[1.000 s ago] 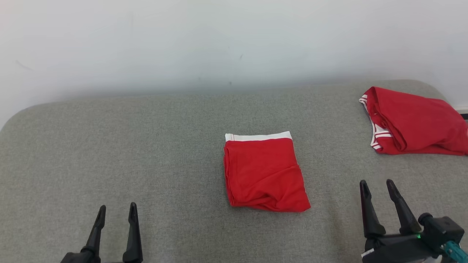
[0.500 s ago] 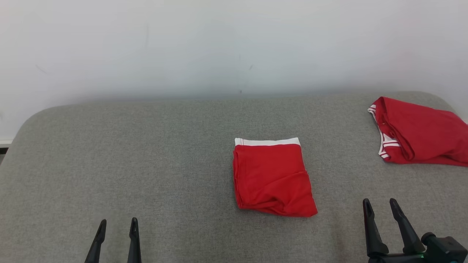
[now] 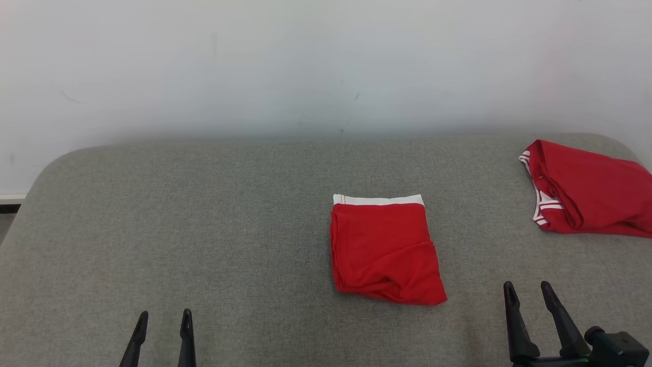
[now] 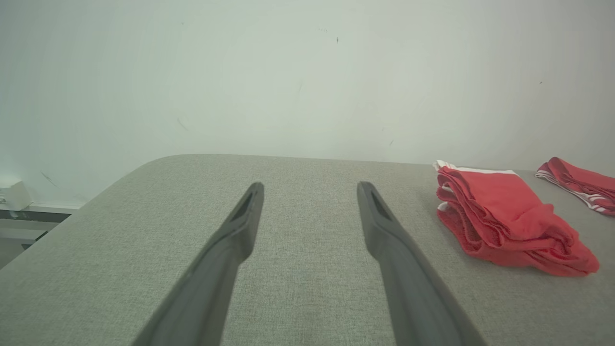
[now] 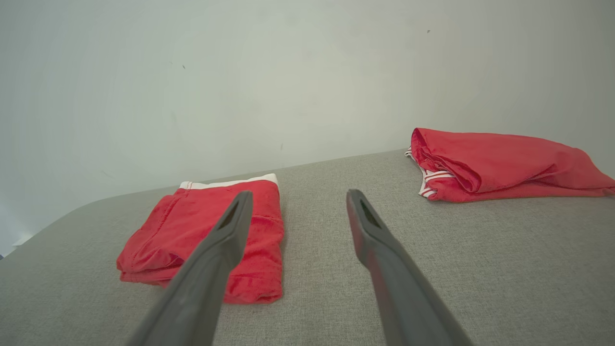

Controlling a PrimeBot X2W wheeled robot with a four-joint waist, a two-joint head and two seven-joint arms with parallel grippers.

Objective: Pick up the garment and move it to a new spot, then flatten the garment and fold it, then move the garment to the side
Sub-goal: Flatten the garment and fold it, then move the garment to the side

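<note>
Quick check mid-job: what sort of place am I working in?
Probably an indoor folding test station: a grey fabric-covered surface against a bare white wall, with a folded red garment and a second red garment on it.

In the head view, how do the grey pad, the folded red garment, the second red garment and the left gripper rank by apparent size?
1. grey pad, far the largest.
2-3. folded red garment and second red garment: alike; the second lies farther and is cut by the edge, so unranked.
4. left gripper, smallest.
</note>
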